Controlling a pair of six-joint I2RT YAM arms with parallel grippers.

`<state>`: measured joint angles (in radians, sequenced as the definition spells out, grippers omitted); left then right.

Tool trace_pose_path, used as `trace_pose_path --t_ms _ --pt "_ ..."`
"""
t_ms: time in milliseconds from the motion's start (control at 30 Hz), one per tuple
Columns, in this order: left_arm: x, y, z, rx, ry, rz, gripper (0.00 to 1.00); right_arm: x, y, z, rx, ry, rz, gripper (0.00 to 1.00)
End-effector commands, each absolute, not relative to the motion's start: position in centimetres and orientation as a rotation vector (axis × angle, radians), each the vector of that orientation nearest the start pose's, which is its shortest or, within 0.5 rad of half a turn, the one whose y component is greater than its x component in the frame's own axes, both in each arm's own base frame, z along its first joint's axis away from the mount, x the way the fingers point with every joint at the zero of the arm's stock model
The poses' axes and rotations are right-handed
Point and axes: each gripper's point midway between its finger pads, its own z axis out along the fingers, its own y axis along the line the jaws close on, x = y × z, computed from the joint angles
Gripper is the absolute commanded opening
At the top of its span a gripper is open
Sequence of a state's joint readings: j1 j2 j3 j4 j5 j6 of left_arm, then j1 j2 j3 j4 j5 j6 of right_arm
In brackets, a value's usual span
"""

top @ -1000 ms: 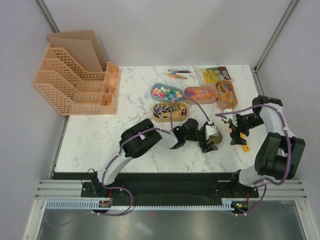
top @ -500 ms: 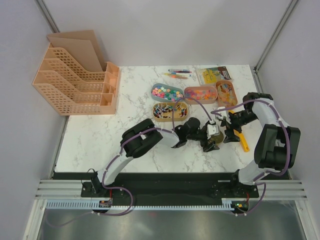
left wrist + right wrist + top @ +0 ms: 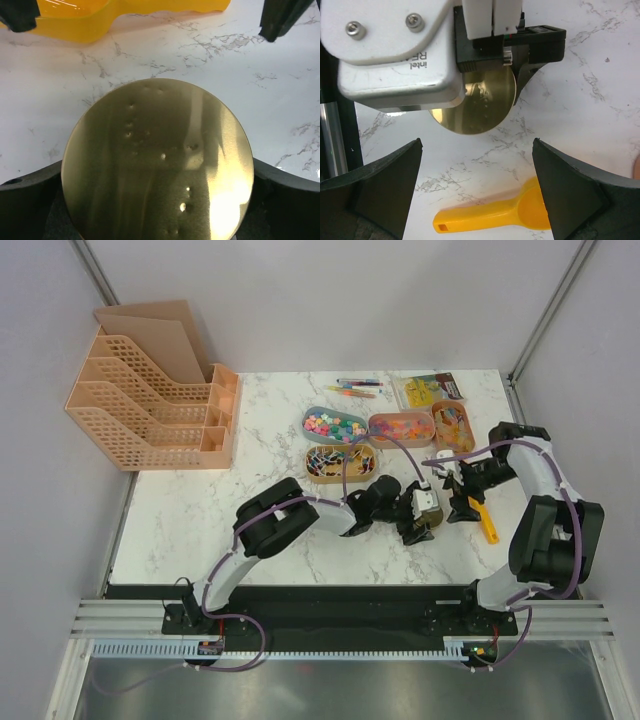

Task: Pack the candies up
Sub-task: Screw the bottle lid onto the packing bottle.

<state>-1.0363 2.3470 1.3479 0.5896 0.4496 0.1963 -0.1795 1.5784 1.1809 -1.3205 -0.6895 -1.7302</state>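
Candies (image 3: 334, 425) fill 4 oval trays (image 3: 305, 419) at the table's back centre, while nearer the arms the left gripper (image 3: 421, 523) clasps a round gold tin (image 3: 157, 160) by its sides and the right gripper (image 3: 477, 149) hangs spread wide, empty, over a yellow scoop (image 3: 490, 218) lying on the marble.

Top camera looks down from behind; close wrist cameras share gold disc (image 3: 157, 160).
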Motion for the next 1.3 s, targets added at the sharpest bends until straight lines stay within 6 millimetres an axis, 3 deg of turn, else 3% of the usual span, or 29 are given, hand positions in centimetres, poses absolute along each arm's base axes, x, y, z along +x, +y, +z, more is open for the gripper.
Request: trace_pose_path --t_ms 0,167,300,633,767,933,1267 --pt "12.5 -29.3 -20.6 1.798 2.639 -0.500 0.87 23.0 5.8 13.6 -1.699 1.859 0.801 0.98" --pt "12.0 -29.2 -21.3 1.782 2.681 -0.517 0.86 20.0 8.9 12.9 -1.792 1.810 0.905 0.98" --pt "11.9 -28.9 -21.8 1.787 2.697 -0.509 0.87 18.7 9.5 12.1 -1.780 1.839 0.982 0.98" --pt "11.8 -27.9 -23.1 1.783 2.771 -0.420 0.87 15.8 7.4 8.9 -1.900 1.925 1.024 0.98" --pt "11.9 -27.4 -23.5 1.767 2.800 -0.365 1.00 14.9 6.2 7.5 -1.907 1.967 1.066 0.98" --pt "11.2 -27.0 -23.7 1.787 2.814 -0.357 1.00 13.7 3.6 5.7 -1.946 2.045 1.104 0.98" --pt "10.3 -25.3 -24.0 1.839 2.860 -0.264 1.00 14.4 2.0 5.9 -1.947 2.097 1.032 0.98"
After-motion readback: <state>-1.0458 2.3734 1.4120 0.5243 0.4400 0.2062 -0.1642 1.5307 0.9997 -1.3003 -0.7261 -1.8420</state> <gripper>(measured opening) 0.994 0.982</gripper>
